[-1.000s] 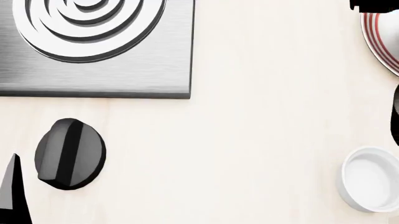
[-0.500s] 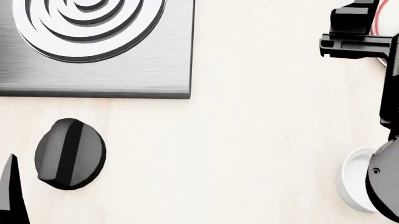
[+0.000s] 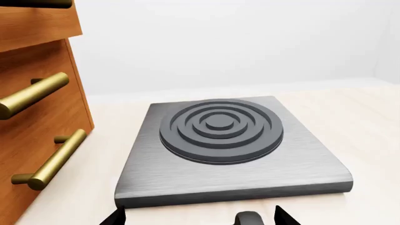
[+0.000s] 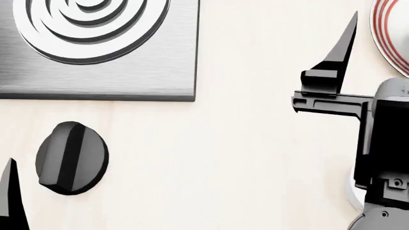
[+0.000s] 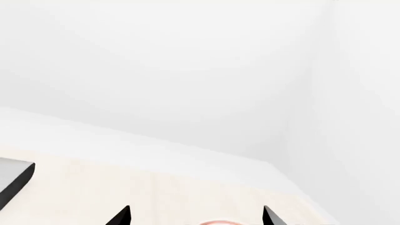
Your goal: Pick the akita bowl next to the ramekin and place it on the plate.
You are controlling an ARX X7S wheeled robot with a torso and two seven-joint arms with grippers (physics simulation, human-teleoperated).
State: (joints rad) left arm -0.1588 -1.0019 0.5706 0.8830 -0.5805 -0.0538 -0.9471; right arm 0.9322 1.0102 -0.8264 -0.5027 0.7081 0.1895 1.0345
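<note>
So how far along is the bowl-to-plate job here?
Done: cannot tell; only the plate's bare edge shows, and the akita bowl is out of view. In hand: the right gripper is open, empty, near the plate. That fits reaching for the bowl or having released it, so what's left is unclear.

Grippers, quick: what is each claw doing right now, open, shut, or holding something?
Left gripper: open, nothing between its fingertips.
Right gripper: open, empty, fingertips wide apart above the counter.

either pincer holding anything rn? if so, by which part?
Nothing held. Right pincer is open over bare counter, its tips apart with nothing between them. Left pincer also shows spread, empty tips.
</note>
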